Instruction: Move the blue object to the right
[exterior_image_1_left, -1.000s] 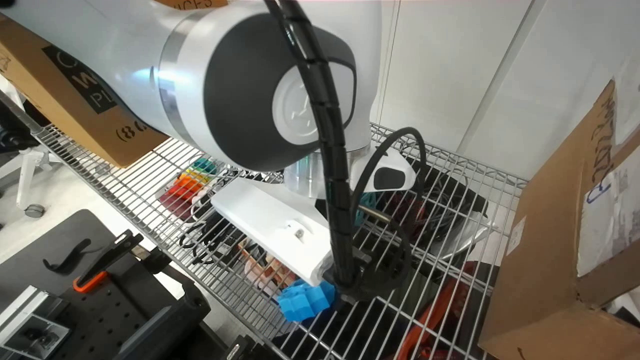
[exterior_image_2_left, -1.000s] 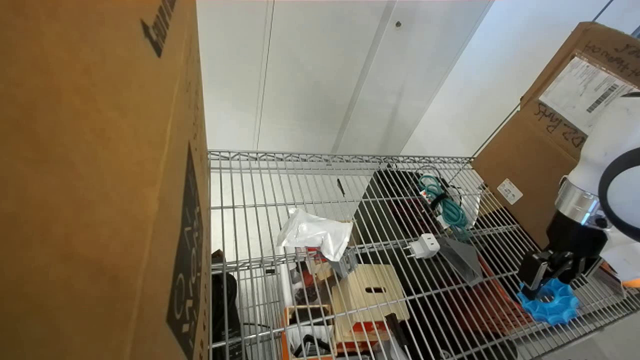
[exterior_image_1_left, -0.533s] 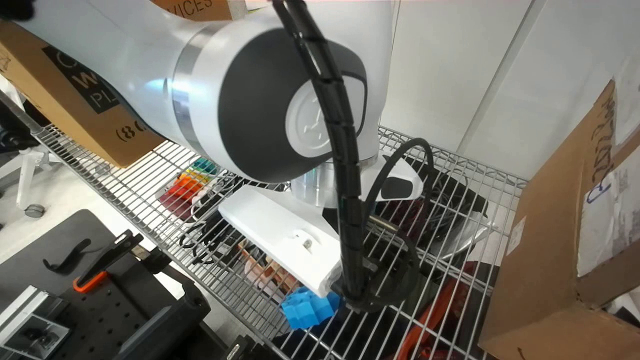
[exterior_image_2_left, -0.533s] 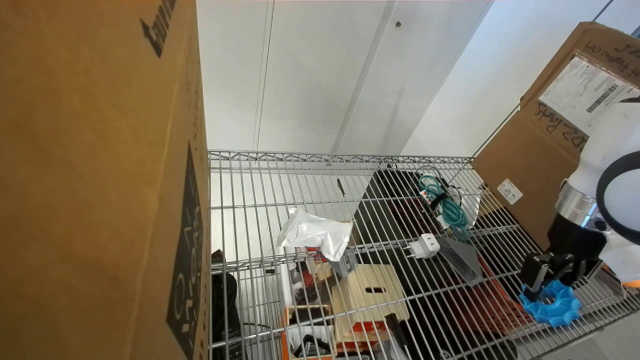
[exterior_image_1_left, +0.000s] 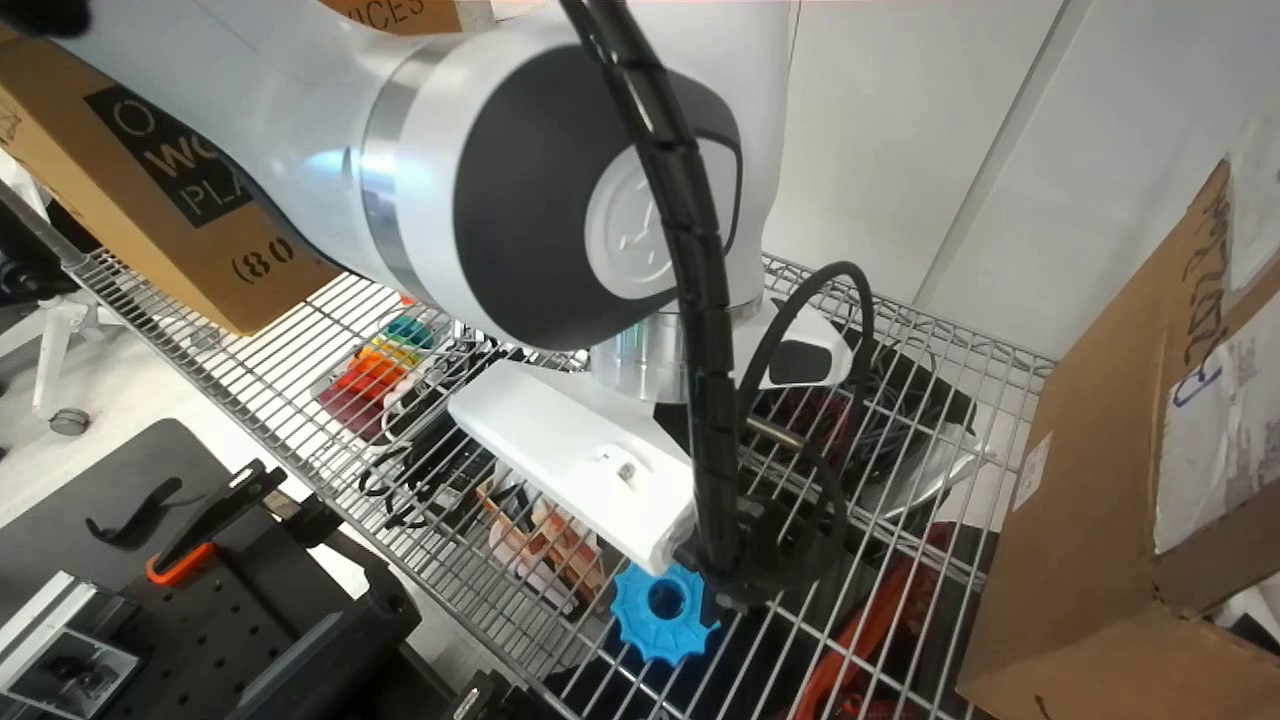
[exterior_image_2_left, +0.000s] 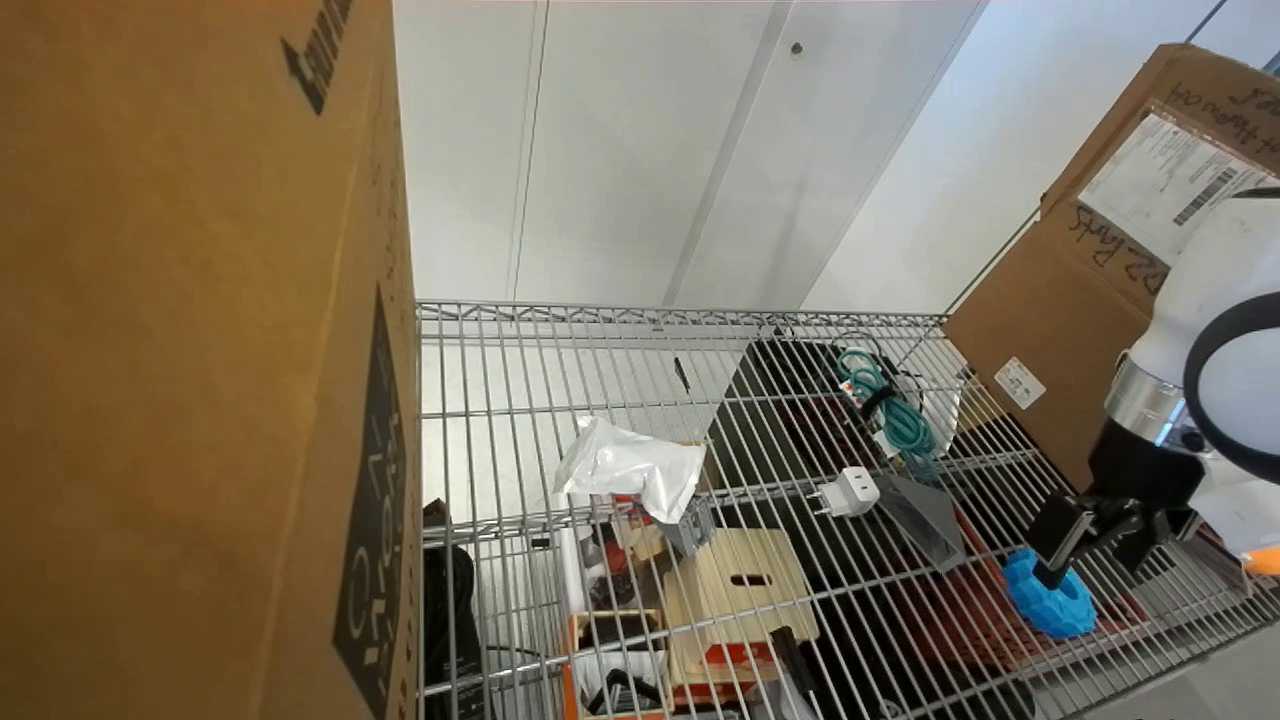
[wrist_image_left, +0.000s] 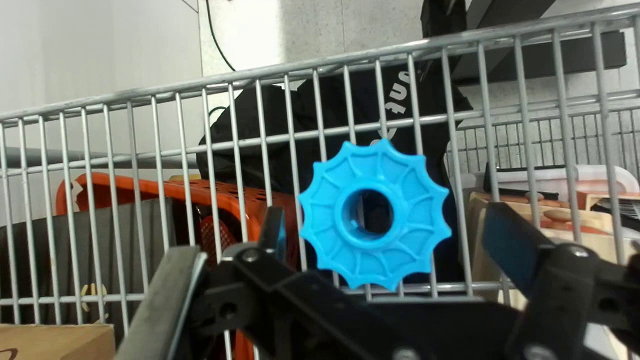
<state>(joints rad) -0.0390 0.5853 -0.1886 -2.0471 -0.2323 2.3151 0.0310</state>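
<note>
Bright light puts blue-white glare on the arm (exterior_image_1_left: 520, 190) and partly bleaches the floor (wrist_image_left: 265, 30).

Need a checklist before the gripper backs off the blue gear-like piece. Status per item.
1. Gripper open: ok, jaws stand apart.
2. Blue gear-like piece clear of both fingers: ok, gaps show either side in the wrist view.
3. Piece fully seated on the wire shelf: cannot tell, its underside is hidden.
4. Black cable loop free of snags: cannot tell, its lower part blends into dark things.
5. Clearance to white-labelled cardboard box: ok, a gap shows in an exterior view.
</note>
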